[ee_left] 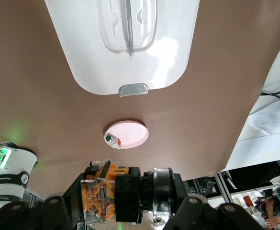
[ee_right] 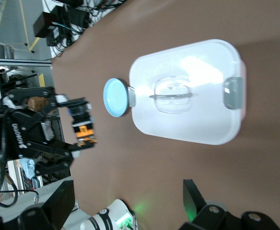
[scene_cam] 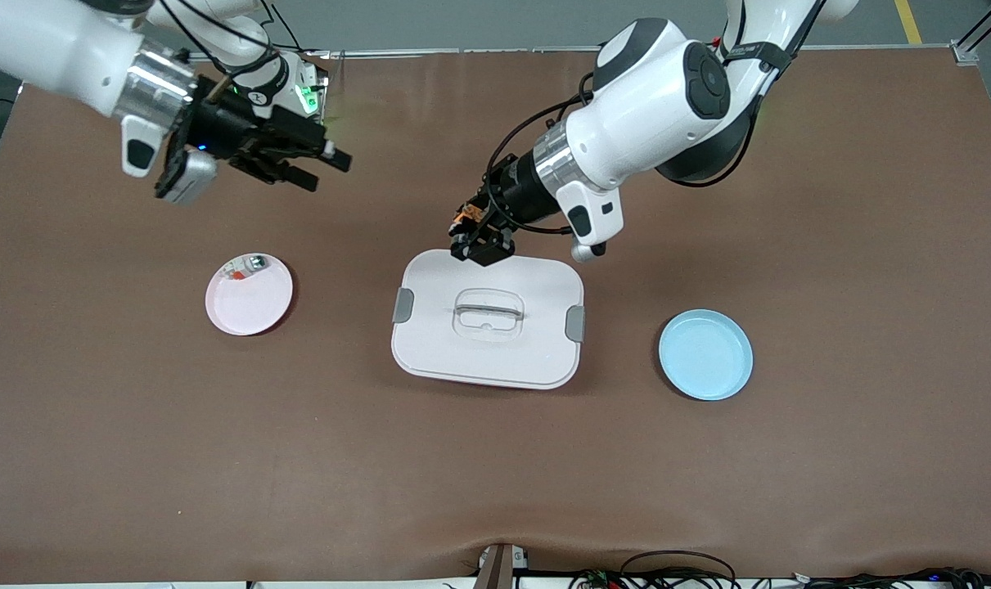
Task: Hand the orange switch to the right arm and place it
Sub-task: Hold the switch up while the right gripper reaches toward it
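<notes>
My left gripper [scene_cam: 480, 237] is shut on the orange switch [scene_cam: 468, 216] and holds it in the air over the edge of the white lidded box [scene_cam: 430, 343] that lies toward the robots. The left wrist view shows the switch [ee_left: 116, 191] between the jaws: black barrel, orange block end, clear cover. My right gripper [scene_cam: 323, 169] is open and empty, up over the bare table near the right arm's base, apart from the switch. The right wrist view shows its fingers [ee_right: 193, 196] spread wide, and the switch [ee_right: 84, 128] in the left gripper farther off.
A pink plate [scene_cam: 254, 307] holding a small white piece with orange and green bits [scene_cam: 245, 267] lies toward the right arm's end. A pale blue plate [scene_cam: 705, 354] lies toward the left arm's end. The box has grey clips and a clear handle [scene_cam: 488, 312].
</notes>
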You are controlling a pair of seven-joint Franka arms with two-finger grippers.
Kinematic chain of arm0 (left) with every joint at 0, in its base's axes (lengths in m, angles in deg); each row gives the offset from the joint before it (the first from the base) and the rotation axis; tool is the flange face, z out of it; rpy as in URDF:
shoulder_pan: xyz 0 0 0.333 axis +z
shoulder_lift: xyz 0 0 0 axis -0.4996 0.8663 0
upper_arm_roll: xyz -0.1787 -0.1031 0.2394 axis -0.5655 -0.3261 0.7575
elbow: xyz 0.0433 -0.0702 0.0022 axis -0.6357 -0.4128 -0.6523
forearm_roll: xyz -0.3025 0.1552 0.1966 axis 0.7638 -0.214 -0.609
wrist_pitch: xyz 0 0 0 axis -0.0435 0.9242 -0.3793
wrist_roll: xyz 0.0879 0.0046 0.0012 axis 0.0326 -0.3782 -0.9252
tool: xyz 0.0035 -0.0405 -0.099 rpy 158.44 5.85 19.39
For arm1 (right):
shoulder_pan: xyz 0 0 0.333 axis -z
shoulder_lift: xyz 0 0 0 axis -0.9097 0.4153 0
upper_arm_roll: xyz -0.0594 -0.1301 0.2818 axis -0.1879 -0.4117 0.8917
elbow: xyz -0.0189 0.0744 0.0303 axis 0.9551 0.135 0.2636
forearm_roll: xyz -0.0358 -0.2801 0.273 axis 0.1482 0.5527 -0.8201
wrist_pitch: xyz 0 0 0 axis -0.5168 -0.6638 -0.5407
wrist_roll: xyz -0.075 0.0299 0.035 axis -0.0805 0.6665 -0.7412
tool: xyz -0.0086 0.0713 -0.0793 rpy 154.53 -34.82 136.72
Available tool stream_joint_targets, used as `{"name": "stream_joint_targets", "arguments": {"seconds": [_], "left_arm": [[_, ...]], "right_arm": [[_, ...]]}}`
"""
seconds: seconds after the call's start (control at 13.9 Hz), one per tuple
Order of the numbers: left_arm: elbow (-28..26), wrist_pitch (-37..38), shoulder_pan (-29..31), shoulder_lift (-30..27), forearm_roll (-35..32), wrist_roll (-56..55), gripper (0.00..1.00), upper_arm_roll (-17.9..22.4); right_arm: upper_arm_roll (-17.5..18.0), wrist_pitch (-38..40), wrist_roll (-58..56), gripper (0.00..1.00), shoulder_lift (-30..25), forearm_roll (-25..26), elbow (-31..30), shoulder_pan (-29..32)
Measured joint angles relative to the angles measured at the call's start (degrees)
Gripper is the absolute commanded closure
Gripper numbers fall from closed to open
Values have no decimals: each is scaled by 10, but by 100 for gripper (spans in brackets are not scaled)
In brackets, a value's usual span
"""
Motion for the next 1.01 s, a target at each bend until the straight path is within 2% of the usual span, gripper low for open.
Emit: {"name": "stream_joint_targets", "arguments": {"seconds": [0.22, 0.57, 1.01], "left_arm": [[0, 0, -15, 0, 0, 0, 72, 0], [4, -1, -26, -3, 0, -1, 72, 0], [10, -1, -25, -13, 0, -11, 72, 0]], "right_arm": [[1, -55, 7, 0, 6, 0, 0, -42], [-1, -82, 10, 0, 26, -2, 2, -53], [0, -200, 81, 0, 63, -3, 2, -133]]}}
